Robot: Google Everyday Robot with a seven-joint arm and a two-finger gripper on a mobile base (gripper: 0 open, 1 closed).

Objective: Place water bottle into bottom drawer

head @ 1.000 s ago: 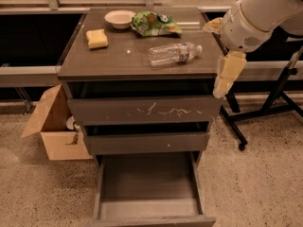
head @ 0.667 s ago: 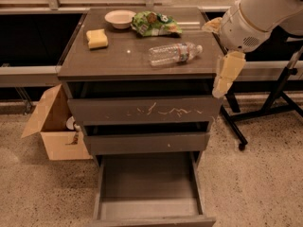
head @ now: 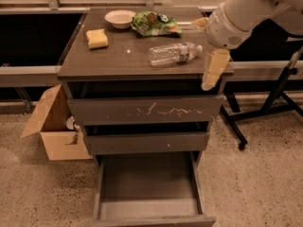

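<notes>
The pale two-finger gripper on the white robot arm hangs at the front right corner of the dark grey-brown table, pointing downward just beside the table's edge. The gripper is fully open. No object is seen in its hold.

The small clear crinkled plastic water bottle lies on its side on the table, just left of the gripper and apart from it. Its white cap points right, toward the arm.

Behind the bottle lies a crumpled green snack bag. A shallow white bowl stands to the left of the bag, near the rear edge. A yellow sponge block rests at the left side of the table.

Below the table top sit three drawers. The scratched top drawer front and the narrower middle drawer are partly open. The deep bottom drawer is pulled out, exposing its smooth inner floor.

An open brown cardboard box stands on the speckled floor to the left of the drawers. A black metal stand stands to the right.
</notes>
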